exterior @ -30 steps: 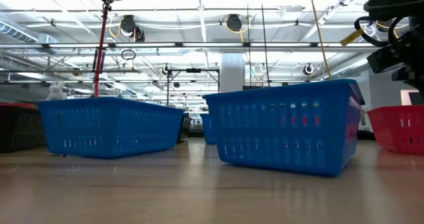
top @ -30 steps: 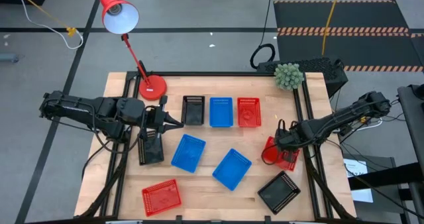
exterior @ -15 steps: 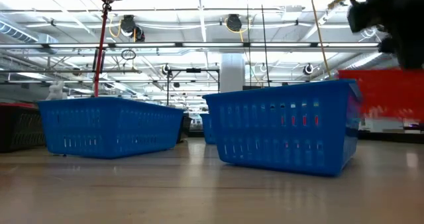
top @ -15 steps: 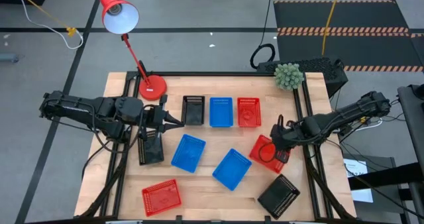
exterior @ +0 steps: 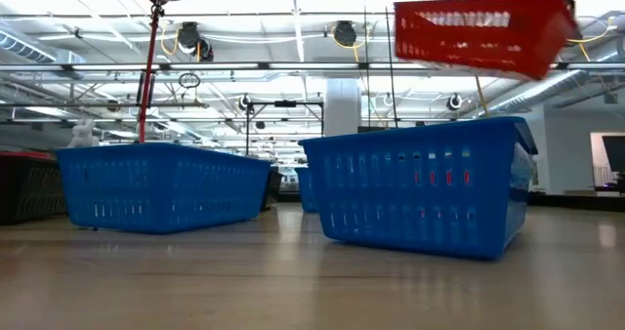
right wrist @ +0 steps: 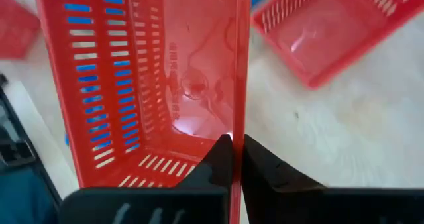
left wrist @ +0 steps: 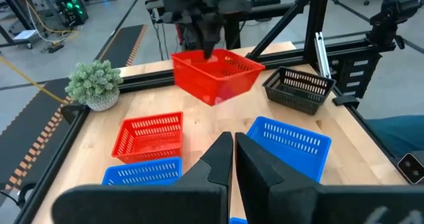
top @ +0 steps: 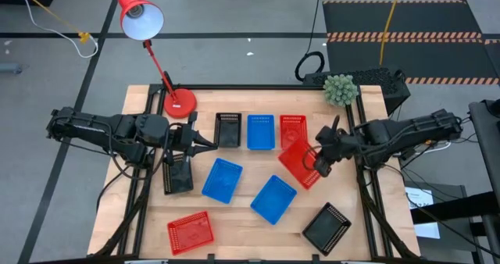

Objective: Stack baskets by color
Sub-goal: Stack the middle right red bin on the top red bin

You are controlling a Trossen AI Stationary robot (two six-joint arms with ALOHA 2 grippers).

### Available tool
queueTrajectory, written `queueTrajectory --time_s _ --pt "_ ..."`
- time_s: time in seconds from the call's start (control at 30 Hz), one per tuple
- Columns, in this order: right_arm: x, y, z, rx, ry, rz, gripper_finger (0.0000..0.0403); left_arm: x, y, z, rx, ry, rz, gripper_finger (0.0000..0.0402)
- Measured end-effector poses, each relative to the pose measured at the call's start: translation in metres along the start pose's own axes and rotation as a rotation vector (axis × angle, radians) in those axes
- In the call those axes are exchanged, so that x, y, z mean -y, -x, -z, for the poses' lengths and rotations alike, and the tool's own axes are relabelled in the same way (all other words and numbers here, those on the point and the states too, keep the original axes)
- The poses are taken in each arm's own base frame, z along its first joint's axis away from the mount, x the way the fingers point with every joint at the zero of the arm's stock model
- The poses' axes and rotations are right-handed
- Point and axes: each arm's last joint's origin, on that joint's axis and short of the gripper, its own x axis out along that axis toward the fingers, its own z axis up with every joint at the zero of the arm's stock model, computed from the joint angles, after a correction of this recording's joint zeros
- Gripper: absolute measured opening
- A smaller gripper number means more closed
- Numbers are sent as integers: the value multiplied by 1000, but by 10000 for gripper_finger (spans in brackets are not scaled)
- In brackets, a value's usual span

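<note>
My right gripper (top: 320,162) is shut on a red basket (top: 299,164) that hangs tilted above the table, right of the middle and high in the low view (exterior: 483,32). Along the far side a black (top: 227,130), a blue (top: 261,131) and a red basket (top: 294,126) stand in a row on their bottoms. Two blue baskets (top: 223,180) (top: 273,199), a red one (top: 190,233) and two black ones (top: 328,228) (top: 178,174) lie scattered. My left gripper (top: 206,144) hovers shut over the left side, holding nothing. My right gripper pinches one side wall of the red basket at its rim (right wrist: 237,126), near a corner, one finger inside the basket and one outside. The fingers slant down from the table's right side. The basket is lifted clear and tilted, its open top facing up.
A red desk lamp stands with its round base (top: 180,102) at the far left corner. A small green plant (top: 340,89) sits at the far right. Black frame rails (top: 361,139) run along the table's sides.
My right gripper has risen and gone toward the far row, turning as it went. The red basket, which lay on the table near the right edge, now hangs tilted, well clear of the table.
</note>
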Motion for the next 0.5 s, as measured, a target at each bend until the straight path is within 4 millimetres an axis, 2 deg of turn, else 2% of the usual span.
queueTrajectory --time_s 0.23,0.5 --pt "1 2 -27 140 -56 -92 6 0 0 0 -1 -1 0 21" --pt "17 2 -48 192 -156 -104 6 0 0 0 -1 -1 0 21"
